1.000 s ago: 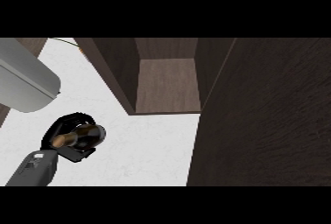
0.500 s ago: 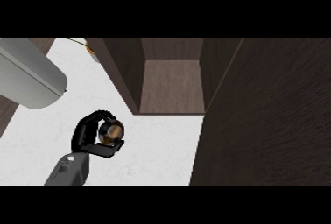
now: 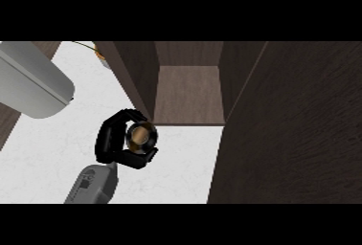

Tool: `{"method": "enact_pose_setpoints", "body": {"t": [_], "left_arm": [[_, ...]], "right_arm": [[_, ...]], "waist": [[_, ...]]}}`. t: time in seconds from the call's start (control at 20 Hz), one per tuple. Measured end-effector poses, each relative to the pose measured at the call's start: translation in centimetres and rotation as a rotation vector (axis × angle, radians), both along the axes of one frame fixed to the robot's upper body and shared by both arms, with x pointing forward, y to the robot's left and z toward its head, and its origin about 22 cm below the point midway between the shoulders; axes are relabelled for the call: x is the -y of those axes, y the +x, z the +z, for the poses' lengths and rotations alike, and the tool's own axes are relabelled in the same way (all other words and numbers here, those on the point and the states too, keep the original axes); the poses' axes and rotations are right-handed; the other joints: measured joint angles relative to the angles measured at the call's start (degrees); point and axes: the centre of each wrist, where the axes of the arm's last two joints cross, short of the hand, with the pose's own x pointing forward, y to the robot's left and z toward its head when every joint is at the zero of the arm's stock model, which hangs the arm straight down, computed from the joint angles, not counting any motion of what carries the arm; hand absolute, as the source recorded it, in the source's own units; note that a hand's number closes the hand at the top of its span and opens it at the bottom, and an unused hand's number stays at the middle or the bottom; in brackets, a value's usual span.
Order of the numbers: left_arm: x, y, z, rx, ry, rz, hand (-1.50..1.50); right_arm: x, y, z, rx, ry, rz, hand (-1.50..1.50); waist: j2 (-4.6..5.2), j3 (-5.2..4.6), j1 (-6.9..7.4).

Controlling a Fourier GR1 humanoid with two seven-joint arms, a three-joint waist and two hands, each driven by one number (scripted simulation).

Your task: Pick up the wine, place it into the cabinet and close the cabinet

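Note:
The wine bottle (image 3: 139,134) is seen from above as a brown round top. My left hand (image 3: 113,139) is shut on it, black fingers curling round its left and upper side and the thumb beneath. It hovers over the white counter (image 3: 50,158), just left of the front edge of the open cabinet (image 3: 187,93). The bottle's body is hidden under the hand. The cabinet's dark wood shelf is bare, and its door (image 3: 297,134) stands open at the right. My right hand does not show.
A large grey rounded limb (image 3: 32,79) fills the upper left, close to the view. The cabinet's left wall (image 3: 134,72) rises right beside the bottle. A small yellowish thing (image 3: 96,50) lies at the counter's back.
My left hand has carried the wine up and to the right, from the counter's lower left to the cabinet's front left corner. The grey limb has shifted a little.

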Motion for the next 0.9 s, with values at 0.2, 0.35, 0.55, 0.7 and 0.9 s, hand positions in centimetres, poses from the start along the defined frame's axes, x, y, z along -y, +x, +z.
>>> {"method": "enact_pose_setpoints", "body": {"t": [0.2, 0.35, 0.55, 0.7, 0.9], "left_arm": [[2.7, 0.0, 4.0, 0.007, -0.042, -0.029, 1.5], [4.9, -0.5, 6.8, -0.007, -0.065, -0.041, 1.5], [7.4, -0.7, 10.6, -0.012, -0.073, -0.029, 1.5], [8.9, 0.0, 13.0, -0.023, -0.066, -0.015, 1.5], [10.2, 1.2, 16.0, -0.046, -0.068, 0.005, 1.5]], "right_arm": [[0.1, 0.1, -0.2, -0.008, 0.007, 0.004, -1.5], [0.1, 0.2, -0.3, -0.012, 0.012, 0.004, -1.5], [0.1, 0.1, -0.5, -0.023, 0.012, 0.012, -1.5], [0.2, 0.1, -0.7, -0.033, 0.007, 0.006, -1.5], [0.1, 0.1, -0.8, -0.035, 0.001, 0.015, -1.5]], "waist": [[0.05, -0.01, -0.16], [0.11, -0.04, -0.24], [0.2, -0.04, -0.54], [0.33, -0.05, -0.74], [0.39, -0.06, -0.88]]}}
